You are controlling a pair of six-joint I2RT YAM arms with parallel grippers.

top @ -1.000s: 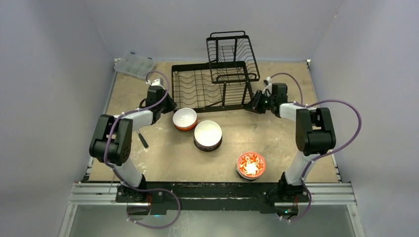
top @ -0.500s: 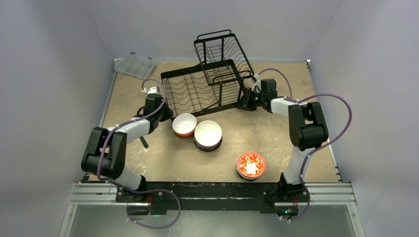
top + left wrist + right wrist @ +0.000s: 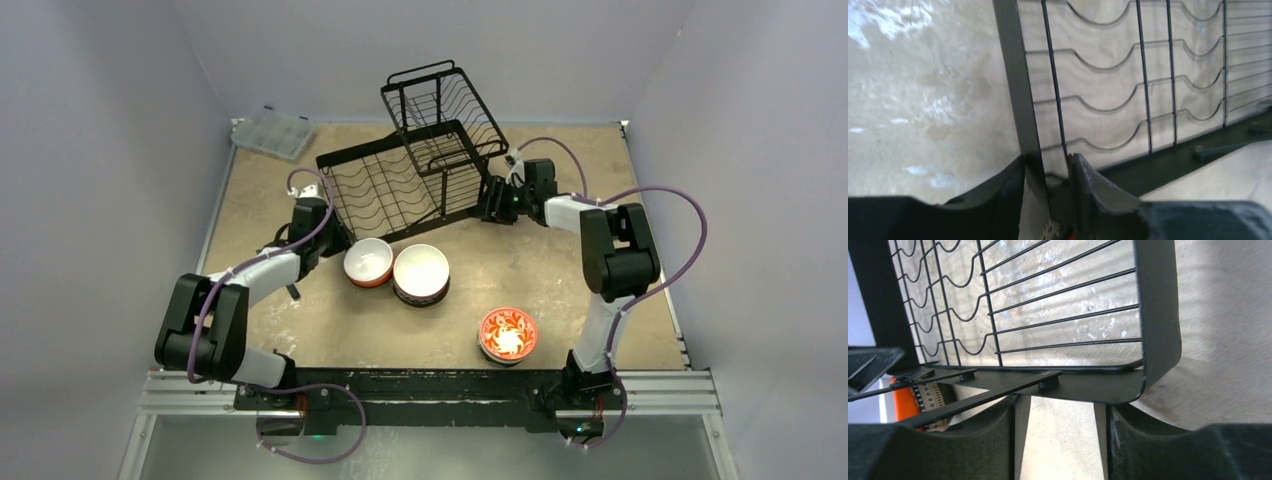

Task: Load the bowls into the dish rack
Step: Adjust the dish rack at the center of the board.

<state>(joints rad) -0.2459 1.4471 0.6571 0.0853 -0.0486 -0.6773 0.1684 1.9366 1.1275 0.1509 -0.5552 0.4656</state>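
The black wire dish rack sits skewed at the back of the table, its raised basket tier at the far side. My left gripper is at its near left corner. In the left wrist view the jaws straddle the rack's frame bar with a gap on one side, open. My right gripper is at the near right corner. Its jaws are open, with the rack corner just past the fingertips. Three bowls rest on the table: orange, white-lined dark, red floral.
A clear plastic compartment box lies at the back left corner. A small dark stick-like object lies beside my left forearm. Grey walls close in the table on three sides.
The rack has swung counterclockwise and shifted left, both arms going with it. Both grippers' jaws have widened off the rack's frame. The orange bowl has shifted slightly nearer.
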